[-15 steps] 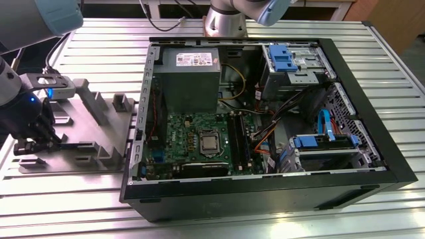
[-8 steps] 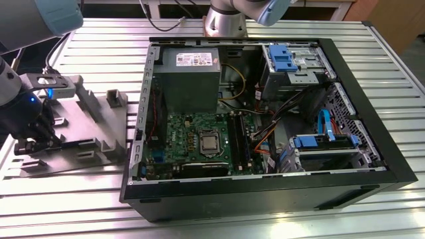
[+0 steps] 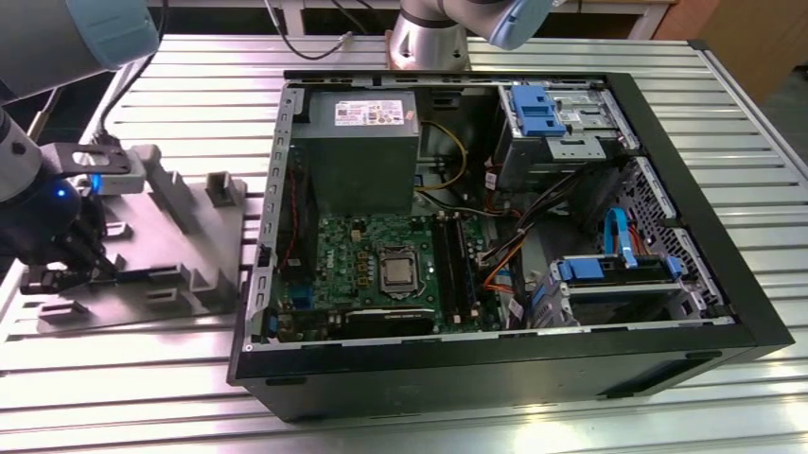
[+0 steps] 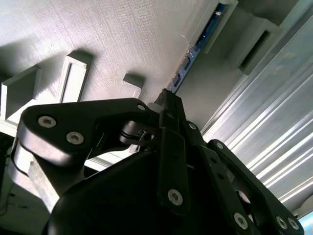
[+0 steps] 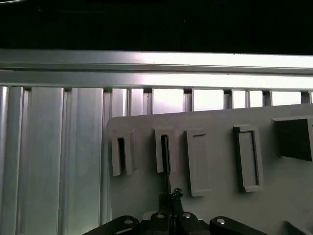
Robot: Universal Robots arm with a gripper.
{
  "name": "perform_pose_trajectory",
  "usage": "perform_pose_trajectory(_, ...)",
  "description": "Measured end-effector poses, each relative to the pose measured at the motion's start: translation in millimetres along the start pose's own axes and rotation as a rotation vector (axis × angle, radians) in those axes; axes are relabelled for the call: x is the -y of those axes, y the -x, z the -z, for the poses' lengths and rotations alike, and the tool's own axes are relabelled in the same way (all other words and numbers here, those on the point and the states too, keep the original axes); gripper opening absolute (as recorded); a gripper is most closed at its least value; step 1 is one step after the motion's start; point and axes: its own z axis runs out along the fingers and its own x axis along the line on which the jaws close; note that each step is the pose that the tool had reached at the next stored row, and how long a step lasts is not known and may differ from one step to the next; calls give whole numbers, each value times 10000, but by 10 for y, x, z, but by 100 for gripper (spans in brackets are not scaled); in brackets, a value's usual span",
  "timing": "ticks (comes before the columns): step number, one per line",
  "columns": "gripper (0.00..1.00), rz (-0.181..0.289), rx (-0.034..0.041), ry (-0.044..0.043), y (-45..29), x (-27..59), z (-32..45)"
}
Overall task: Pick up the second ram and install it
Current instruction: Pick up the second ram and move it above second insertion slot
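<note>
Your claw (image 4: 167, 104) sits closest to the lens in the second wrist view. Its black fingers are pressed together on the near end of the second ram (image 4: 195, 48), and you can see no gap between them and the stick. From that pinch the thin dark stick runs away on its edge, flecked with blue. Its far end is seated in a slotted post (image 4: 215, 24) of the grey holder tray (image 4: 122, 34).

In the first wrist view you look along the stick edge-on: a narrow dark line rising from the fingertips into that post, with a second slotted post just beside it near the tray's corner. Ribbed aluminium worktop (image 5: 49, 147) lies beyond the tray's edge.

In the exterior view the tray rests on the worktop at the exterior view's left, beside the open computer case (image 3: 505, 364). The claw is low over the tray's near corner, well apart from the green board (image 3: 378, 251) inside the case.
</note>
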Motion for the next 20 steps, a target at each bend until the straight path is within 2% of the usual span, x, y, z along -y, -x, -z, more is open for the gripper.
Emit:
perform_pose_trajectory(5, 11, -650, 28, -18, 0, 1, -7)
perform_pose_trajectory(20, 11, -650, 31, -20, 0, 4, -9)
